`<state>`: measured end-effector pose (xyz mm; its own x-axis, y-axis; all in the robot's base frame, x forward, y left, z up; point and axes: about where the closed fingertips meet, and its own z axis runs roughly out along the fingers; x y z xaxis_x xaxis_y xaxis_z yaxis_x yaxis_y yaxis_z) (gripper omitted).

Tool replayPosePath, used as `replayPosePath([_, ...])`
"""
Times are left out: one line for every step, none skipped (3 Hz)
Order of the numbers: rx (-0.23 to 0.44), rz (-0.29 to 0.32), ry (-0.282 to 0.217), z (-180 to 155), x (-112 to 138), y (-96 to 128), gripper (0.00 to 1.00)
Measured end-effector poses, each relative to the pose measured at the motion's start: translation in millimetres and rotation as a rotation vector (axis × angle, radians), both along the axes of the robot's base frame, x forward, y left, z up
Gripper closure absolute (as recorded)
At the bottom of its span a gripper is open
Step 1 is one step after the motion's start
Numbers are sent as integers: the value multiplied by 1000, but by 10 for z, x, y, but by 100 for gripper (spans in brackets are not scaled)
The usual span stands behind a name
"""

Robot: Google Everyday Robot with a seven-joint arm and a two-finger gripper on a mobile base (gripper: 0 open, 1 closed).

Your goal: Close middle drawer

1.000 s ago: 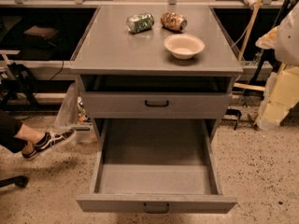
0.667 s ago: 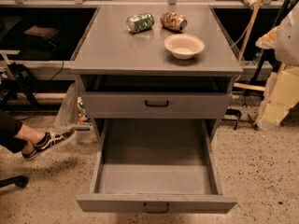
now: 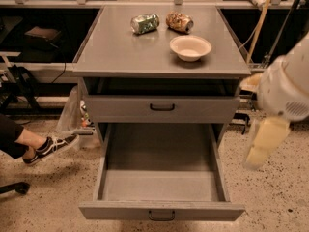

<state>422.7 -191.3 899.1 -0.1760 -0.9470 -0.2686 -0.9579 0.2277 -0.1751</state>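
Note:
The middle drawer point(image 3: 161, 185) is pulled far out of the grey cabinet, showing its long side walls and bare grey floor. Its narrow front panel with a small dark bar handle point(image 3: 161, 215) is at the bottom edge of the view. Above it, the upper drawer point(image 3: 161, 108) shows a flat face with a dark handle and sits slightly out. My gripper point(image 3: 260, 146) hangs as a blurred cream shape under the white arm point(image 3: 287, 86). It is to the right of the cabinet, level with the open drawer's right wall and apart from it.
On the cabinet top point(image 3: 116, 52) lie a green can point(image 3: 145, 23), a brown crumpled can point(image 3: 179, 21) and a white bowl point(image 3: 190, 47). A person's leg and sneaker point(image 3: 50, 148) rest on the floor at left. Cables and a wooden pole point(image 3: 258, 23) stand at right.
My arm and gripper have moved down and a little left, closer to the cabinet's right side. The drawer and the items on top have not moved.

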Motion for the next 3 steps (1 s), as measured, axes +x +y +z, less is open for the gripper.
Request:
replayPosePath([109, 43, 43, -733, -234, 189, 0])
replayPosePath([144, 60, 141, -1630, -536, 267, 0])
replayPosePath([89, 24, 276, -2586, -932, 209, 0])
